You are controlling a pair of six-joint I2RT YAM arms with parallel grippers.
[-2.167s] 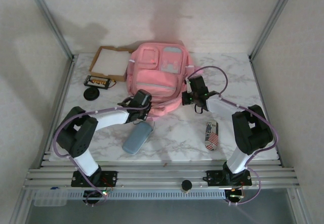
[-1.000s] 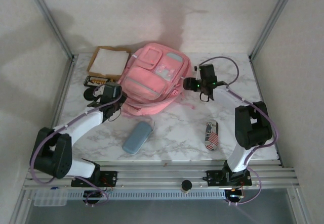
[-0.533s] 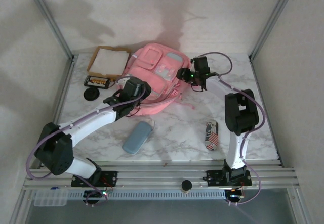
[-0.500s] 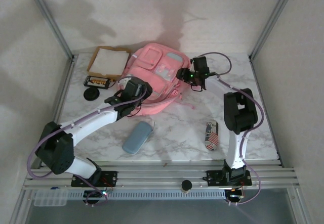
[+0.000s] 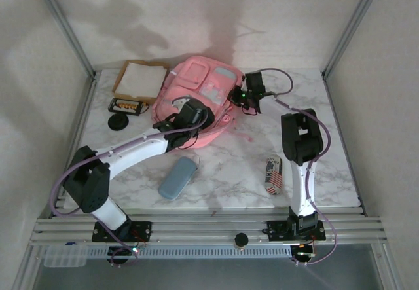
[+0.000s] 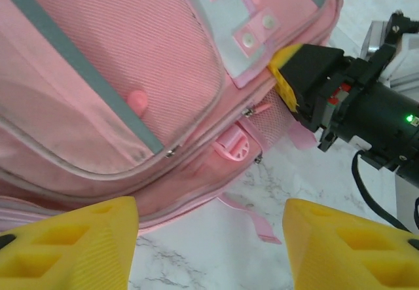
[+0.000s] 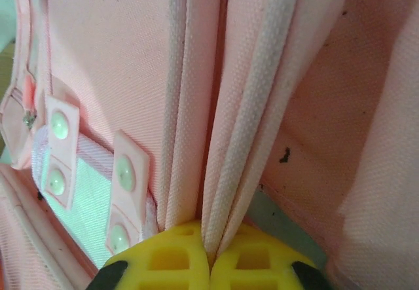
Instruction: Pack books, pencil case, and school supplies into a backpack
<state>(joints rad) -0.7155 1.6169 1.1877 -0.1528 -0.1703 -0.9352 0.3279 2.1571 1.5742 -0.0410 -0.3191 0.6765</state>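
Presently the backpack lies front-up at the far middle of the marble table, directly right of a cardboard tray. Left gripper hangs over the pack's near edge. Its wrist view shows the yellow fingers spread wide with nothing between them, and below them a zipped pocket and a pink buckle. Right gripper sits at the pack's right side. Its wrist view shows the jaws closed tight on a fold of pink fabric edged with pale piping. A blue-grey pencil case and a flag-printed tube lie well apart on the near half of the table.
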